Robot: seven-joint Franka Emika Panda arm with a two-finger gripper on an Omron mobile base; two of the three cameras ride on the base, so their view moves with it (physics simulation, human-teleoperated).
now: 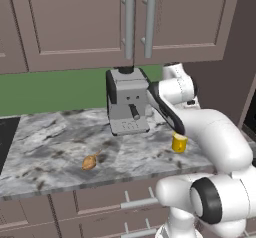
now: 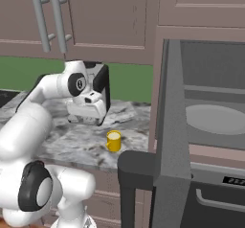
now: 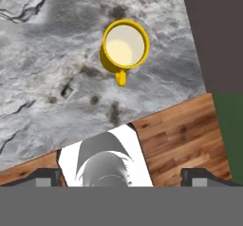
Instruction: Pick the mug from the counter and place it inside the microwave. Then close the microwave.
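Glossy yellow cylindrical mug (image 3: pixel 124 48) upright on marbled grey stone surface (image 3: pixel 47 78), near its front edge, bare stone all round. Pincer (image 3: pixel 121 175) spread wide above, empty. Microwave (image 2: pixel 210 112) door open.

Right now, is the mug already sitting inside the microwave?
No, the mug stands on the counter, left of the open microwave, whose turntable is bare.

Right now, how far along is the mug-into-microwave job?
Early. Done: the microwave door stands open, its inside ready. In hand: the gripper is open and above the mug, which stands upright on the counter, not gripped yet. Left: come down, grasp the mug, carry it into the microwave, release it, then close the door.
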